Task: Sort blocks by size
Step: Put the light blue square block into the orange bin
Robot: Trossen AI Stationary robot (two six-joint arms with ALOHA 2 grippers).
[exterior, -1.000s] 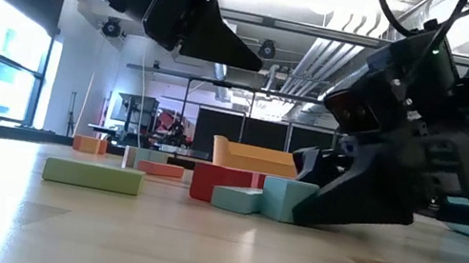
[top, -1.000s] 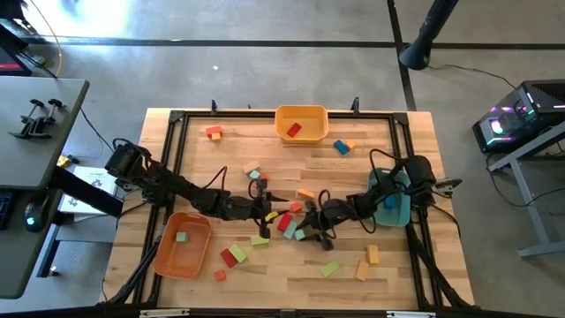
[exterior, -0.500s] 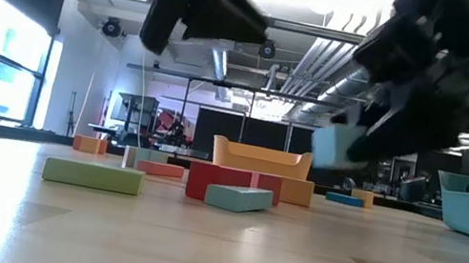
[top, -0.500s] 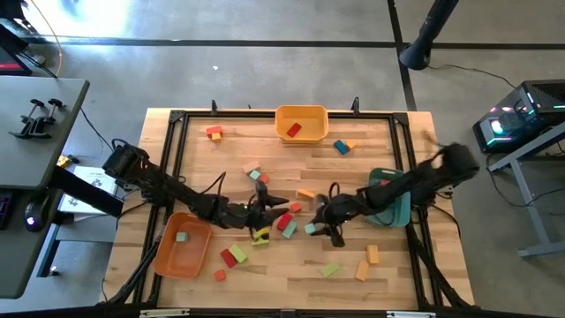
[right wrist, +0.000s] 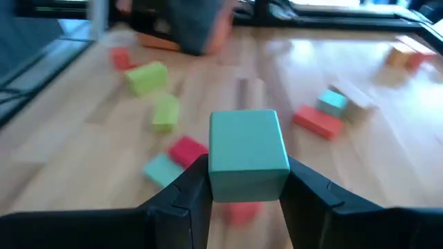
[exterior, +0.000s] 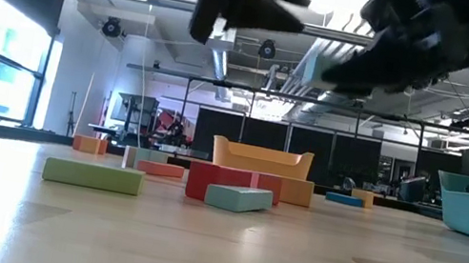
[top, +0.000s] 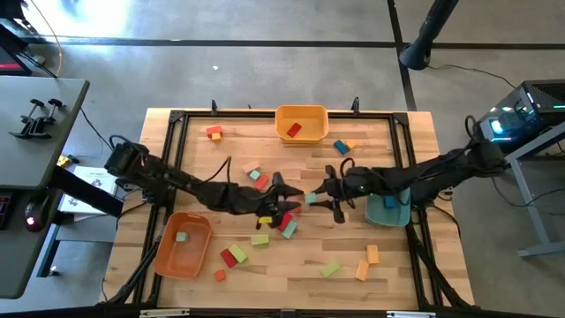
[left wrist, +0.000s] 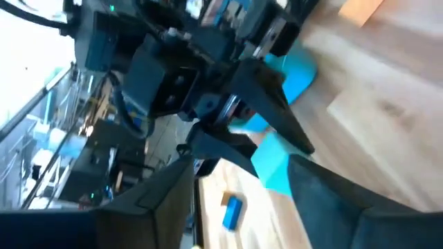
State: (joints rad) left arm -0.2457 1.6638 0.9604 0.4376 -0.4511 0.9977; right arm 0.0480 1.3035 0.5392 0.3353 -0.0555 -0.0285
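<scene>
Right wrist view shows the right gripper [right wrist: 248,181] clamped on a teal cube [right wrist: 248,149], pinched between its two dark fingers. A second ago that cube sat on the wood among the central blocks [top: 284,226]; now it rides above the table [top: 203,150], carried toward the left gripper, and the arm stretches out long from the right edge. Facing it, the left gripper [top: 281,200] hovers over the same cluster, its fingers spread wide where they were narrower before, holding nothing. Below them a red block [exterior: 211,182] and a flat teal one [exterior: 237,197] lie touching. Further out sit the orange tray [top: 183,245] and yellow tray [top: 301,123].
</scene>
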